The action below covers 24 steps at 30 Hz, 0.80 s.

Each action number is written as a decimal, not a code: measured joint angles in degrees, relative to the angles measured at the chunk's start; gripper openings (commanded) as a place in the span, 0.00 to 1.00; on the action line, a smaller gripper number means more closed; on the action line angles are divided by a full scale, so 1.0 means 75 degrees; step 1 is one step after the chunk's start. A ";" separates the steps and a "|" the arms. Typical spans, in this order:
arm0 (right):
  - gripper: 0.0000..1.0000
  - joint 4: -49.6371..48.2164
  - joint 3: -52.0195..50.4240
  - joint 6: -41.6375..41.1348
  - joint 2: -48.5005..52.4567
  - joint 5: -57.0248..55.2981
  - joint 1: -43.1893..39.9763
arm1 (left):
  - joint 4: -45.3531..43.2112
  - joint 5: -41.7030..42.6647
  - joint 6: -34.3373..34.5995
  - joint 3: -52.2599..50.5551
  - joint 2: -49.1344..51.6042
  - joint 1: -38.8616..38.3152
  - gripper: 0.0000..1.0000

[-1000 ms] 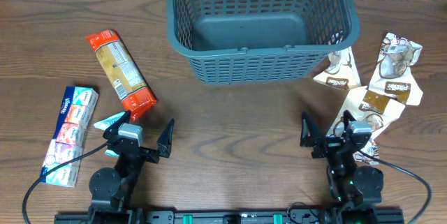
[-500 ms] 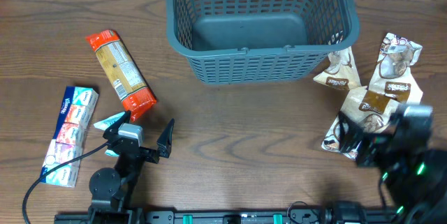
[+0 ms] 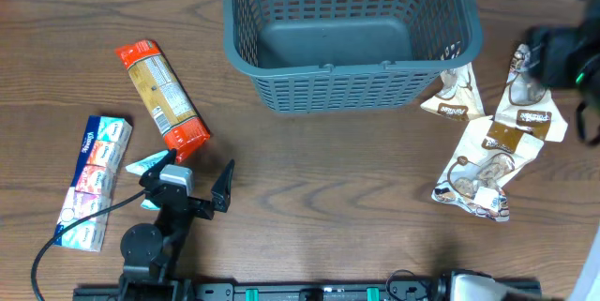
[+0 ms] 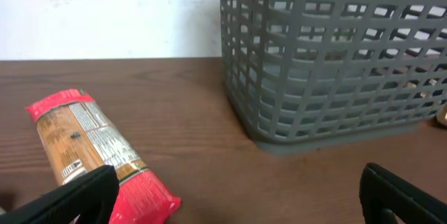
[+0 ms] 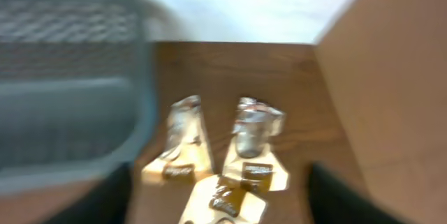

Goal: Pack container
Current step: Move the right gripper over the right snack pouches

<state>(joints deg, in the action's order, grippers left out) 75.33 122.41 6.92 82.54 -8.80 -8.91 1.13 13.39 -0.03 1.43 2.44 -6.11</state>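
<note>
Overhead view: the container [image 3: 347,90] stands at the far middle of the table [image 3: 328,179], upright, with nothing visible on its solid bottom. Packing appears not to have begun.

Left side: a red-ended packet [image 3: 161,99] lies at a slant, and a multipack of tissues [image 3: 94,179] lies nearer the edge. The left gripper [image 3: 190,173] sits low at the near edge with its fingers spread apart and nothing between them. Its wrist view shows the same gap [image 4: 237,203], with the packet [image 4: 98,154] just ahead on the left and the container wall [image 4: 328,56] ahead on the right.

Right side: a cluster of brown-and-white pouches [image 3: 511,137] lies overlapping, and one pouch [image 3: 453,95] lies just beside the container wall. The right gripper [image 3: 555,52] appears as a dark blur above the far pouches. Its wrist view is also blurred, but the fingers [image 5: 223,199] stand about half open and empty, with the pouches [image 5: 241,154] below and the container [image 5: 70,112] to the left.

Probable step: withdrawal from the pouches.

Hazards:
- Overlapping pouches. A closing grip can catch two at once or drag a neighbour along.
- Thin, crinkled film. A flat pinch can slip off, so a raised edge is the safer target.
- Pouch beside the wall. A finger can strike the lattice and shove the container.
- High rim. A low carry can snag the load on it.
</note>
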 measured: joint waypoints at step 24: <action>0.01 -0.1067 0.0385 0.0565 0.4086 0.1594 -0.1384 | 0.0041 -0.0475 -0.0050 0.0000 0.0233 0.0000 0.99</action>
<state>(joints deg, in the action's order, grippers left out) 67.33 125.29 11.16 113.19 3.16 -19.29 1.43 9.82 -0.40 1.43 4.19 -6.11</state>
